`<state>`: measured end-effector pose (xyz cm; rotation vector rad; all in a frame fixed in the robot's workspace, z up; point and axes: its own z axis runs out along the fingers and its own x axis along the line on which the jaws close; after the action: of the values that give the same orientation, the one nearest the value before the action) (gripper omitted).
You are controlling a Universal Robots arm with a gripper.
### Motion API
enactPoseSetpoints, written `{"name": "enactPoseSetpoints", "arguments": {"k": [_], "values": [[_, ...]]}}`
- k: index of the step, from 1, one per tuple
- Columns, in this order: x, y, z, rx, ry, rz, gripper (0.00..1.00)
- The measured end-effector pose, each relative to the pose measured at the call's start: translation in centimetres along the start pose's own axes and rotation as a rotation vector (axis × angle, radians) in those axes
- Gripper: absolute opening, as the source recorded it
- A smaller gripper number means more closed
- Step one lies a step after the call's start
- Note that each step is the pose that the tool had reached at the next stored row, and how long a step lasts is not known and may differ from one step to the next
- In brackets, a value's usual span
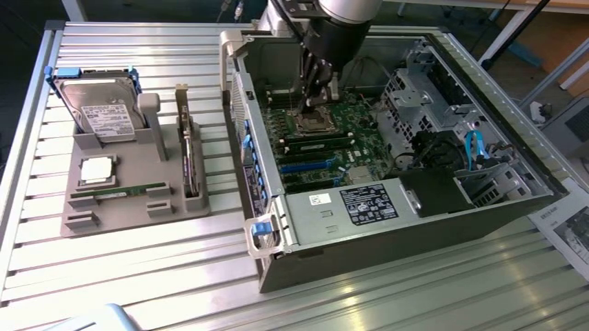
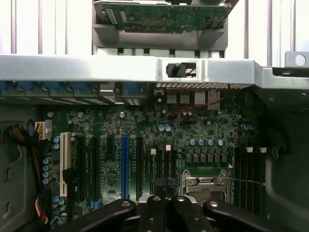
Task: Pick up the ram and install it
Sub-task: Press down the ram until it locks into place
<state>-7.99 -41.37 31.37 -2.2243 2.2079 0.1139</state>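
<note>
- Gripper is held inside the case, over the motherboard; fingers are closed, nothing gripped.
- Ram is seen on its long edge in the grey tray, well apart from the fingers.

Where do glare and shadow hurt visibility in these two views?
Exterior view: window light streaks across the slatted table in front of the computer case, while the motherboard sits in shade under the arm. Wrist view: the table slats past the case rim are blown out white, and the shut tool is a dark silhouette against the board.
</note>
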Motion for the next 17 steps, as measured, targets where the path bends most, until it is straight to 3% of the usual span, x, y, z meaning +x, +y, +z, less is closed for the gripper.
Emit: {"name": "enactPoseSetpoints", "arguments": {"k": [5,17], "values": [[0.0,-2.13,-0.10,0.0001,-0.0001,0.000,0.10],[0.0,-6.11,-0.29,0.0001,-0.0003,0.000,0.10]]}}
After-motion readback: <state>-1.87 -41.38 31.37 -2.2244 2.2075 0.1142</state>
